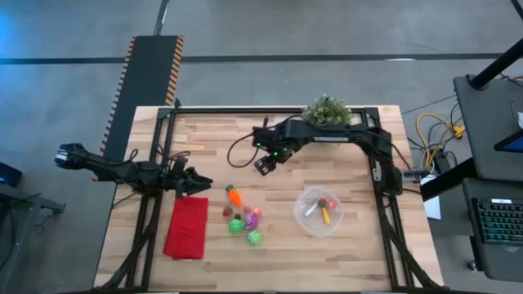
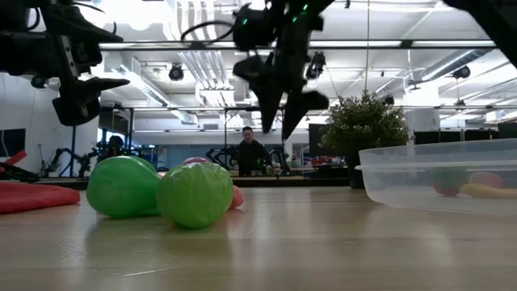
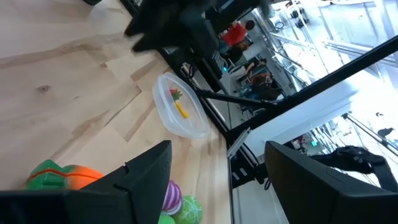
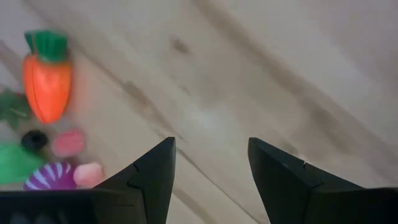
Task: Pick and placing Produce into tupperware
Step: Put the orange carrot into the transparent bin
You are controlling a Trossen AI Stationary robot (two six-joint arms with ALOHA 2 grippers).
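The produce lies in a loose group on the table: an orange carrot [image 1: 234, 195] [image 4: 46, 84], two green pieces [image 1: 236, 225] [image 2: 194, 194], a pink-purple striped piece [image 1: 252, 218] [image 4: 53, 177] and a small red one [image 1: 229, 211]. The clear round tupperware [image 1: 319, 211] [image 3: 180, 106] stands to their right, holding red and yellow pieces. My right gripper [image 1: 263, 166] [image 4: 211, 146] hangs open above bare table, on the far side of the carrot. My left gripper [image 1: 198, 181] [image 3: 217, 155] is open, left of the carrot, above the table.
A red folded cloth [image 1: 187, 227] lies left of the produce, near my left gripper. A green potted plant [image 1: 327, 112] stands at the far edge, beside my right arm. Bare wood lies between the produce and the tupperware. A person [image 2: 252, 149] sits in the room beyond.
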